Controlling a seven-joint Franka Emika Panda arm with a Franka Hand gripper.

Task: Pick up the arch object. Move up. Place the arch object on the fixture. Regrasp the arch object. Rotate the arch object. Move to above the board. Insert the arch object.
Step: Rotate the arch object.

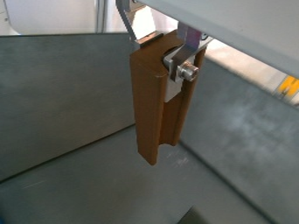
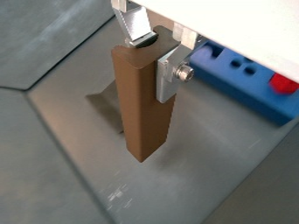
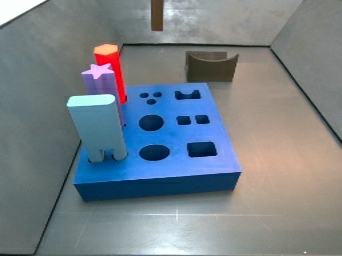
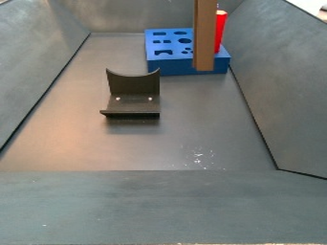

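The arch object (image 1: 155, 101) is a long brown bar with a rounded groove along one side. It hangs upright in my gripper (image 1: 163, 54), whose silver fingers are shut on its upper end, as both wrist views show (image 2: 156, 57). The bar (image 2: 142, 105) is held well above the grey floor. In both side views only the bar shows (image 3: 158, 14) (image 4: 205, 33); the gripper itself is above the picture. The fixture (image 3: 210, 66), a small dark block with a U-shaped notch, stands on the floor (image 4: 130, 93), apart from the bar. The blue board (image 3: 160, 185) with its cut holes lies beyond it (image 4: 166, 43) and shows in a wrist view (image 2: 233, 83).
A red hexagonal peg (image 3: 110, 70), a purple star-shaped peg (image 3: 94, 76) and a pale blue block (image 3: 96, 125) stand on the board's edge. The red peg also shows in other views (image 4: 220, 24) (image 2: 281, 84). Sloping grey walls enclose the floor (image 4: 38, 86).
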